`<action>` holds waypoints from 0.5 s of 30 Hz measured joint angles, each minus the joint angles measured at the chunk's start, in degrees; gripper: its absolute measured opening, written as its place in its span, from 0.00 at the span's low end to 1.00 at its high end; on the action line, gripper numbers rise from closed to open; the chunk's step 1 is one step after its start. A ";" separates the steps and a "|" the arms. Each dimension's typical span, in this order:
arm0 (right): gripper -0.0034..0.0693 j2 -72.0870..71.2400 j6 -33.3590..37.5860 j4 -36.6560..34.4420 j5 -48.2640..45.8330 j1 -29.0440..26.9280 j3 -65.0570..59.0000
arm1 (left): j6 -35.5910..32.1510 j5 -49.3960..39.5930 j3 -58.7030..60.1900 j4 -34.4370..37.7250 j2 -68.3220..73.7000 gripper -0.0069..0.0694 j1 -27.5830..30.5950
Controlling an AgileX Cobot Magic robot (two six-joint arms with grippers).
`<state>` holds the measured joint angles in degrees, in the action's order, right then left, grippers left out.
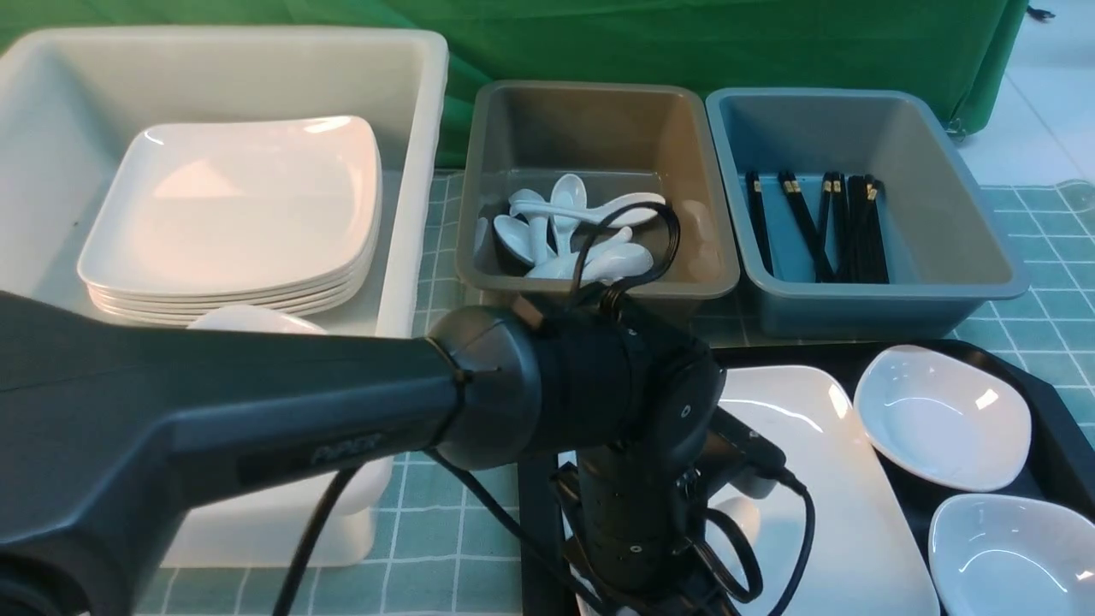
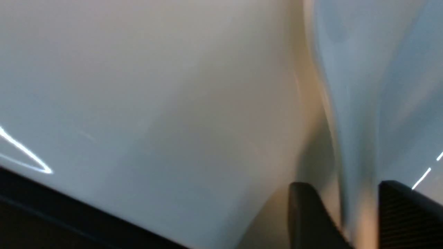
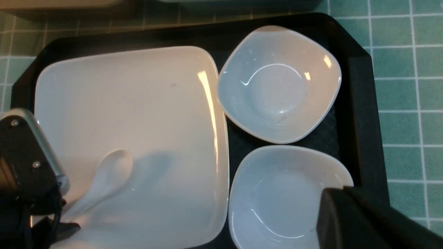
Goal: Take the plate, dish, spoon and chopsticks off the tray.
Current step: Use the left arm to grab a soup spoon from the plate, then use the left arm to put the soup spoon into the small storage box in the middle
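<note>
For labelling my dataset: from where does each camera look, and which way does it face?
Front: between the arms, facing forward at bins and tray; left arm crosses it.
Left wrist: close to a blurred white surface; fingertips show.
Right wrist: above the tray, looking down on plate and spoon; own finger shows.
Front and right wrist share the plate.

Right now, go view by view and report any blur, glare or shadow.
Front view: sharp, but the left arm blocks the near half. Left wrist view: smeared by blur, all but the left gripper a white wash. Right wrist view: crisp; glare streaks the plate, a soft shadow lies beside the spoon.
</note>
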<state>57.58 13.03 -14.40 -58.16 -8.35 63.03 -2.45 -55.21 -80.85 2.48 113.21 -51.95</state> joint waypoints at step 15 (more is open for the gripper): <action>0.07 0.00 0.00 -2.94 0.40 0.00 0.00 | -0.42 -0.68 -30.34 -6.66 -0.53 0.21 8.59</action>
<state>57.58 13.03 -17.34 -57.76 -8.35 63.03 -2.87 -55.89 -111.19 -4.18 112.68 -43.37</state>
